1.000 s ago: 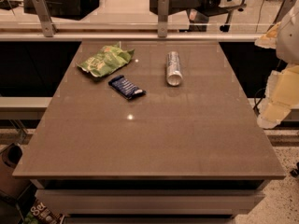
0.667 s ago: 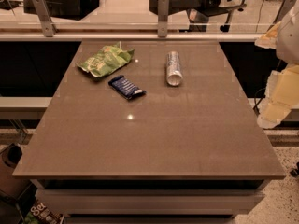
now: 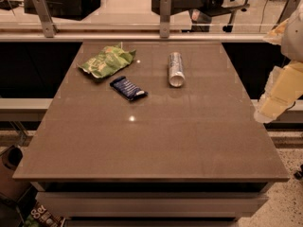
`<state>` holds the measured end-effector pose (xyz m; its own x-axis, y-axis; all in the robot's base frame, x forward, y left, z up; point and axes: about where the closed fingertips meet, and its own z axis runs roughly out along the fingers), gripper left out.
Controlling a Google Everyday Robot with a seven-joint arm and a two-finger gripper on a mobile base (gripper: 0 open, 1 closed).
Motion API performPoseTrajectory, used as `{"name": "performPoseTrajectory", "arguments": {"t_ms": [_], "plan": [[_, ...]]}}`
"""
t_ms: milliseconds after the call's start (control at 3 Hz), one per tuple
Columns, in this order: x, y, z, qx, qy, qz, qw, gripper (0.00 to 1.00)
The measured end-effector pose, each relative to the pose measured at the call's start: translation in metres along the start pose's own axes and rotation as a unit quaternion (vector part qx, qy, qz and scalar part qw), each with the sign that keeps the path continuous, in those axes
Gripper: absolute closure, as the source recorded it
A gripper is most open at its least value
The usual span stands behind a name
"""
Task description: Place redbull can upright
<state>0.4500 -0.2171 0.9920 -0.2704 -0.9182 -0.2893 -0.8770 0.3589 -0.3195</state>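
The redbull can [image 3: 175,68] lies on its side on the far half of the brown table [image 3: 151,141], right of centre, with its shiny round end facing the front. My gripper [image 3: 268,109] hangs at the right edge of the view, just beyond the table's right side, below the pale arm [image 3: 285,82]. It is well to the right of the can and nearer the front, touching nothing.
A green snack bag [image 3: 107,61] lies at the far left of the table, with a dark blue snack bar wrapper [image 3: 128,88] just in front of it. A glass rail with metal posts [image 3: 164,15] runs behind the table. Floor clutter sits at lower left.
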Motion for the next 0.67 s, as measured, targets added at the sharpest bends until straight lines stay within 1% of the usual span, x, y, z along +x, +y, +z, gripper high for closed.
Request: {"name": "performPoseTrajectory", "arguments": {"t_ms": [333, 667], "plan": [[0.003, -0.011, 0.006, -0.001, -0.027, 0.058, 0.9979, 0.00], [0.003, -0.026, 0.011, -0.002, -0.061, 0.135, 0.9890, 0.00]]}}
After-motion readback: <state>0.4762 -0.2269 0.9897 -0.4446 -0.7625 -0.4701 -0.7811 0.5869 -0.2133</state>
